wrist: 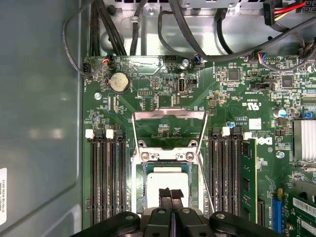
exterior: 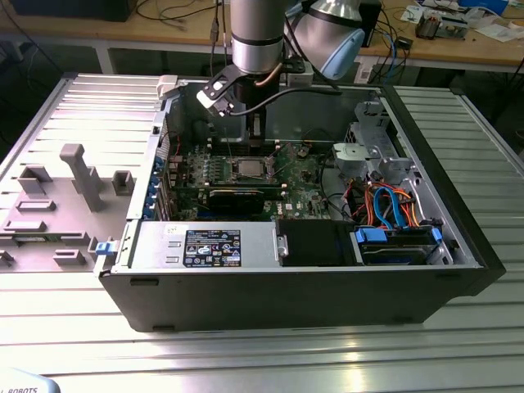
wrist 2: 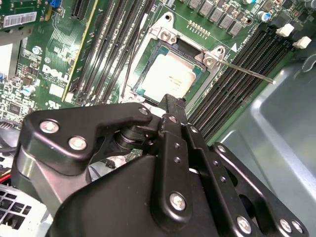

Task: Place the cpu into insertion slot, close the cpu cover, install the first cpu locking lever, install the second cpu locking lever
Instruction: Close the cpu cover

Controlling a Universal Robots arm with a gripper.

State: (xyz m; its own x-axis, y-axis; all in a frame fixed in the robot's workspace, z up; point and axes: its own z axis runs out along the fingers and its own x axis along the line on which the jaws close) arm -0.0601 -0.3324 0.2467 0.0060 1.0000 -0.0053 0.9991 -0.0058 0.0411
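we see the gripper (wrist: pixel 171 193) low inside the open computer case (exterior: pixel 286 299), its two black fingers pressed together with nothing between them. the tips sit at the edge of the cpu (wrist: pixel 168 178); we cannot tell if they touch it. the cpu lies flat in the insertion slot (wrist: pixel 139 192), silver top up. the cpu cover (wrist: pixel 168 115) is swung back off the socket. a thin locking lever (wrist 2: pixel 247 72) juts across the memory slots (wrist 2: pixel 232 94).
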